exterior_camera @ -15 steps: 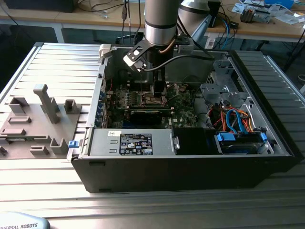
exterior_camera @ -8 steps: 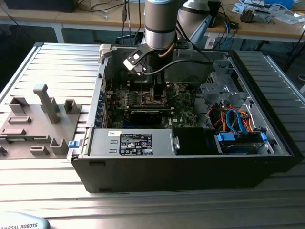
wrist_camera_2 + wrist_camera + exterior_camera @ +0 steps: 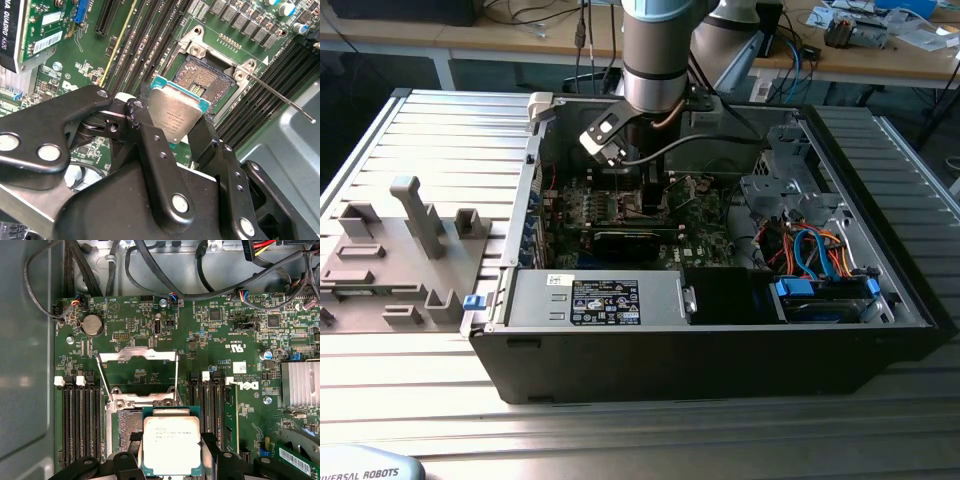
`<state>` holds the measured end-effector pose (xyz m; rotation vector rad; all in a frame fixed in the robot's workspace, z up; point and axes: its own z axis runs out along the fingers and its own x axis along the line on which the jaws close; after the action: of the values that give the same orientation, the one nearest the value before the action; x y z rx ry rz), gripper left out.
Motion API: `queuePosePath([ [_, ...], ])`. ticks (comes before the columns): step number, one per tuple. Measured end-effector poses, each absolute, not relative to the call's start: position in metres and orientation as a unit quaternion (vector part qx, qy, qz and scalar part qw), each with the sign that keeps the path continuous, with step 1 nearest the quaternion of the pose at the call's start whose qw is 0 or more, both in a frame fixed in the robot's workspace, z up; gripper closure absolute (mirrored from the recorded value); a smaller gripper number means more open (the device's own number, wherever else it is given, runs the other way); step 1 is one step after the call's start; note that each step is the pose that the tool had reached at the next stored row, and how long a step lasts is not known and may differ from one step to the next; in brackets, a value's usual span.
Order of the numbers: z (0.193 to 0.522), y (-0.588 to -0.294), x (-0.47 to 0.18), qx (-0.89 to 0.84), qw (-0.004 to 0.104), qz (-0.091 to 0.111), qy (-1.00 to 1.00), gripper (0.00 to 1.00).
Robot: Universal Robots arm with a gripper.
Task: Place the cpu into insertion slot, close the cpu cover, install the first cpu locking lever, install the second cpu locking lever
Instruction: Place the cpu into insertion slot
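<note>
Gripper (image 3: 172,452) holds cpu (image 3: 171,444) over insertion slot (image 3: 128,428) w/ cpu cover (image 3: 138,356) open.

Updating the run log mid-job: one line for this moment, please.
tool: shut on cpu | cpu: over insertion slot, not seated | cpu cover: open

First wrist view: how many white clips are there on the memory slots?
3. Two clips top the slots on one side of the socket; one more tops those on the other side. Others may be hidden at the slots' far ends.
</note>
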<state>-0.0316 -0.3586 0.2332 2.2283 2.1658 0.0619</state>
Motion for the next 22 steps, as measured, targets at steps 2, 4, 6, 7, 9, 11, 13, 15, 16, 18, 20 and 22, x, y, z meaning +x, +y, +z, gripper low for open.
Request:
queuePosePath([
  [2, 0.233, -0.359, -0.032, 0.717, 0.017, 0.02, 0.697, 0.46],
  [4, 0.232, -0.359, -0.032, 0.717, 0.017, 0.02, 0.697, 0.46],
  [6, 0.232, -0.359, -0.032, 0.717, 0.017, 0.02, 0.697, 0.46],
  [7, 0.232, -0.358, -0.032, 0.717, 0.017, 0.02, 0.697, 0.46],
  [9, 0.232, -0.357, -0.032, 0.715, 0.017, 0.02, 0.698, 0.46],
  [11, 0.232, -0.353, -0.032, 0.711, 0.017, 0.02, 0.703, 0.46],
  [13, 0.232, -0.35, -0.032, 0.706, 0.016, 0.02, 0.708, 0.46],
  [15, 0.231, -0.348, -0.033, 0.704, 0.017, 0.02, 0.709, 0.46],
  [16, 0.23, -0.348, -0.034, 0.704, 0.017, 0.02, 0.709, 0.46],
  [18, 0.229, -0.346, -0.036, 0.704, 0.017, 0.019, 0.709, 0.46],
  [20, 0.227, -0.344, -0.038, 0.704, 0.017, 0.019, 0.709, 0.46],
  [22, 0.225, -0.343, -0.038, 0.704, 0.017, 0.019, 0.709, 0.46],
])
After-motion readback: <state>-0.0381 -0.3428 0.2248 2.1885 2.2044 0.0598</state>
